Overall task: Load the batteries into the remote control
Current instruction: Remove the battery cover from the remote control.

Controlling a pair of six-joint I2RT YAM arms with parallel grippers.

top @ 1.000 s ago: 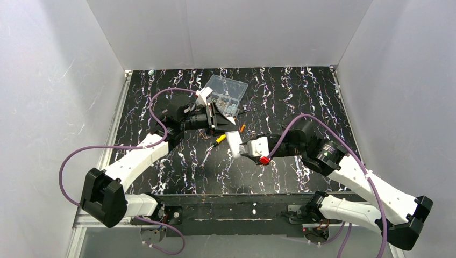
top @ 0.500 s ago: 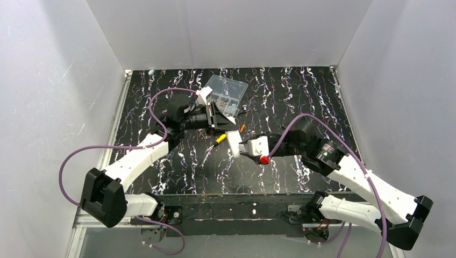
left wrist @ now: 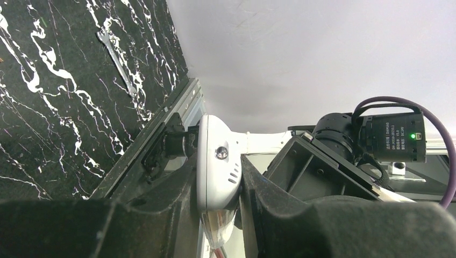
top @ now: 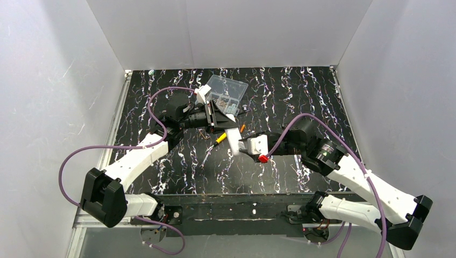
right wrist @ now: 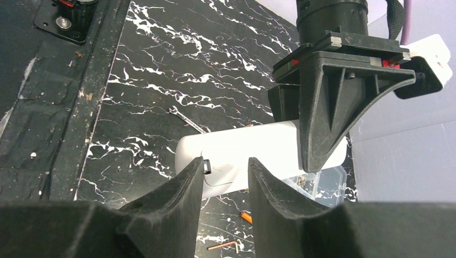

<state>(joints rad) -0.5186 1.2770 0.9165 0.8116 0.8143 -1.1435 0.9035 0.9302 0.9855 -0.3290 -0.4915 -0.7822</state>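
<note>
The right gripper (right wrist: pixel 227 162) sits lowest in the right wrist view. Its two black fingers stand a narrow gap apart with nothing seen between them, and their tips are right up against the slim white oblong plastic remote control (right wrist: pixel 242 150); whether they touch it cannot be told. The remote control is held off the black, white-veined marble-patterned table (top: pixel 301 97), near the middle of the top view, lying crosswise in the right wrist frame. Its far end is clamped in the left gripper (right wrist: pixel 322 113), a black angular hand coming in from the upper right of that frame. In the left wrist view the left fingers (left wrist: pixel 161 215) press on both sides of the rounded white body, which shows a small screw and a few slots.

Just left of the remote control in the top view lies a yellow-handled screwdriver (top: pixel 219 138). Beyond it, slightly right, a small orange-copper cylindrical battery (top: pixel 242 128) lies on the table, apart from both grippers; a second one cannot be made out. A thin copper-coloured bent hex key (right wrist: pixel 223 245) lies near the battery at the bottom of the right wrist frame, and a small silver flat wrench (right wrist: pixel 185 119) rests on the table left of centre there. Farthest back, in the upper middle of the top view, stands a clear compartmented plastic box (top: pixel 228 91).
</note>
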